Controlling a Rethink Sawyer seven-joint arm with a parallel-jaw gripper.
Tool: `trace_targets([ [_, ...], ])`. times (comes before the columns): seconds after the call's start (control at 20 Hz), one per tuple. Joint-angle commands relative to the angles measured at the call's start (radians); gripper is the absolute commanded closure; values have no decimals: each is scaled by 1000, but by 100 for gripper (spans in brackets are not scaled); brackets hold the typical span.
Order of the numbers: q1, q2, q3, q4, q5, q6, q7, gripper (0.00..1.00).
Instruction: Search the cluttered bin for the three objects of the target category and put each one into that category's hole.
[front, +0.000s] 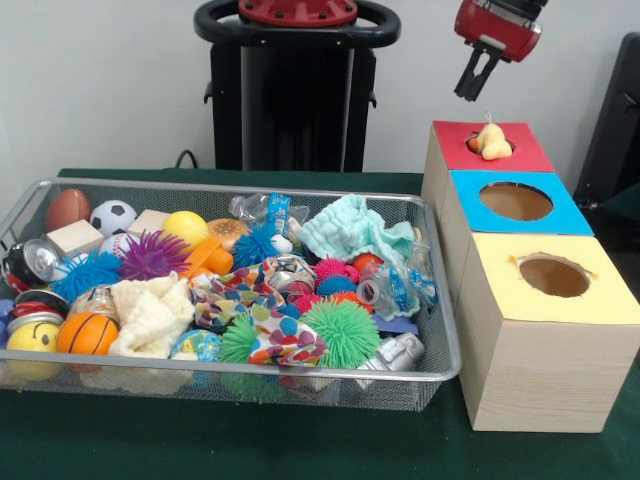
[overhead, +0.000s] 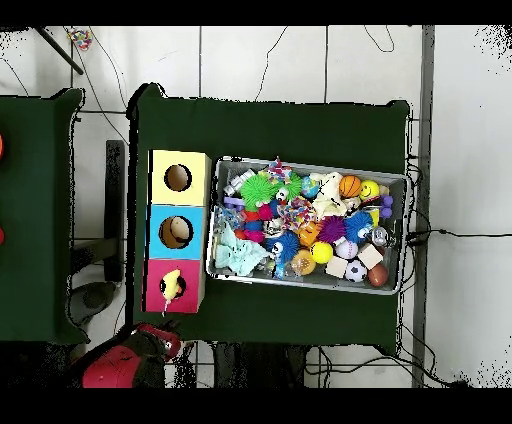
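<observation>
green desk (front: 300, 450) at front, wire mesh bin (front: 440, 330) on it, packed with clutter: spiky balls, cloths, small balls, cans, wood blocks. just right of bin, row of three wooden boxes: yellow-topped box (front: 555, 275) nearest, blue-topped box (front: 515, 202) in middle, red-topped box (front: 490, 145) farthest, each with round hole. pale yellow object (front: 492, 143) sits in red-topped box hole, sticking up above rim. claw (front: 472, 93) hangs above red-topped box, clear of object, fingers close together, grasping nothing.

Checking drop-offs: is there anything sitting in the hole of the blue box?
No, the blue box shows an open hole; the only thing lodged in a hole is the pale yellow toy on the red box.
</observation>
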Motion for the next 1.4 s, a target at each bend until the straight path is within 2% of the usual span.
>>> trace_targets([
  [0.05, -38, 25, 137, -119, -36, -12, 39, 100],
  [0.35, -122, -3, 239, -125, -46, 0, -36, 100],
  [0.45, -138, -1, 248, -141, -57, 7, -43, 100],
  [0.75, -111, 36, 179, -227, -90, 75, 2, 100],
  [0.85, -149, 19, 221, -216, -90, 78, -20, 100],
  [1.05, -257, -21, 339, -162, -99, 23, -86, 100],
  [1.4, -391, -49, 441, -93, -166, -64, -99, 100],
])
